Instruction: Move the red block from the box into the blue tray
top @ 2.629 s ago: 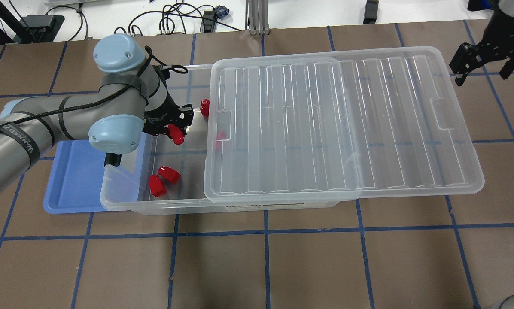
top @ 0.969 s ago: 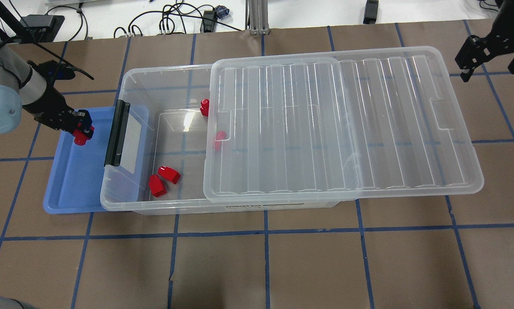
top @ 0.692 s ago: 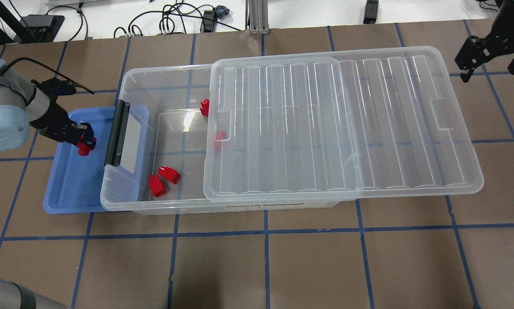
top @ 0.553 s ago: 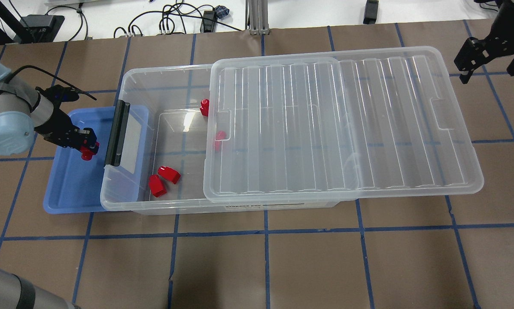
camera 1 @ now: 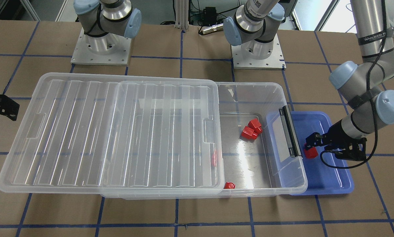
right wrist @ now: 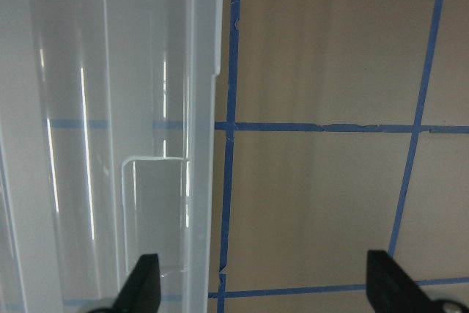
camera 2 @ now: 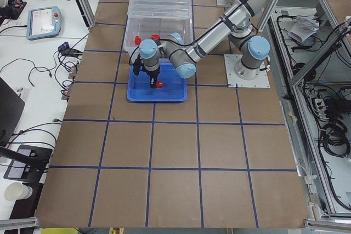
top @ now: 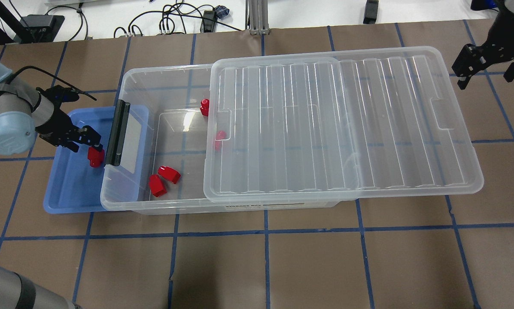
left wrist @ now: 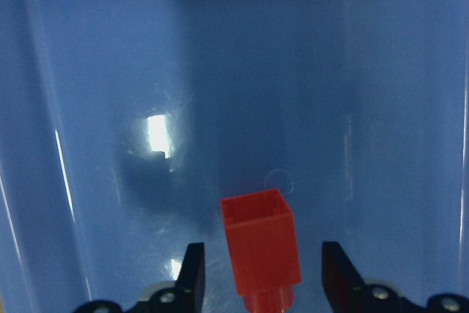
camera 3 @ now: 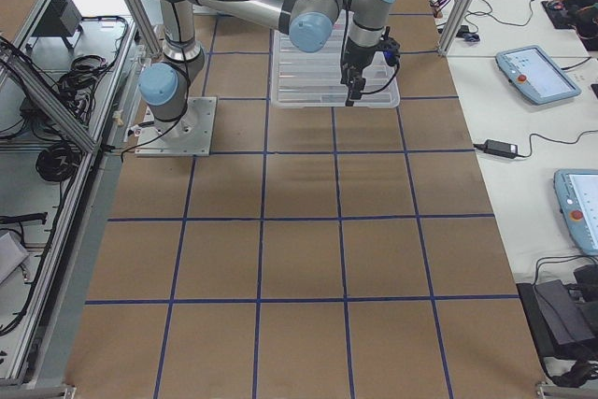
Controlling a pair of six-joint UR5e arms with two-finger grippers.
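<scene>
Left fingers [left wrist: 192,273] spread either side of the small red plastic block [left wrist: 261,243] in the shallow blue plastic tray [left wrist: 110,71]; retreating askew, one could clip and tumble it. Right fingers [right wrist: 143,276] spread.

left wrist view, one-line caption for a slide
Open left gripper straddles small red plastic block inside shallow blue plastic tray

1. Bright, even light from above fills the exterior views; shadows on the table [top: 265,266] are faint.
2. White glare streaks line the ribbed lid [top: 325,124] of the box [top: 153,72], whose floor shows a bright patch.
3. The left wrist view is dim and soft: a glare spot on the blue tray [left wrist: 330,71], a blurred shadow beside the red block [left wrist: 260,243].
</scene>
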